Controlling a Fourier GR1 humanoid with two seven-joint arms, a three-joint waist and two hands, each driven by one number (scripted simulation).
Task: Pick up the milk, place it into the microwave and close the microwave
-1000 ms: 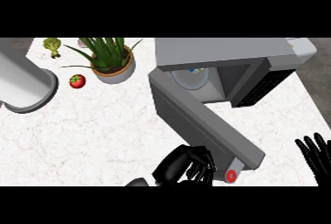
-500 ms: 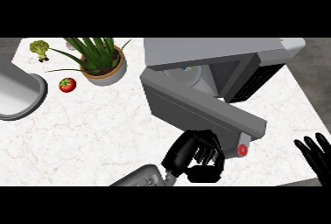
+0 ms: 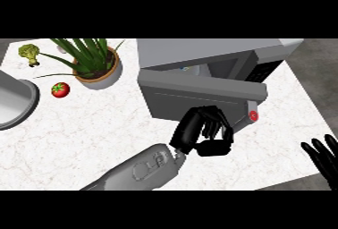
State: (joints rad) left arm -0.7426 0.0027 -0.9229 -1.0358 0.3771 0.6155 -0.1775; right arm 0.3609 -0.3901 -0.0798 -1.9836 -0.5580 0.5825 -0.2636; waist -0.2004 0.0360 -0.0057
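The grey microwave (image 3: 218, 51) stands at the back right of the counter. Its door (image 3: 198, 94), with a red button (image 3: 253, 116) near its free end, is swung most of the way shut. Through the narrow gap above the door only a small coloured bit of the milk (image 3: 188, 68) shows inside. My left hand (image 3: 204, 129) is at the door's outer face near its lower edge, fingers curled and holding nothing. My right hand (image 3: 323, 154) rests at the right edge, fingers up and straight.
A potted plant (image 3: 95, 65) stands left of the microwave. A tomato (image 3: 60, 89) and a broccoli (image 3: 27, 53) lie further left. A large grey round vessel (image 3: 13, 105) sits at the left edge. The counter's right edge (image 3: 310, 107) runs close beside the microwave.
The door has swung from wide open to nearly shut, with my left hand moving up and forward along with it. The view has shifted. The right hand stays at the right edge.
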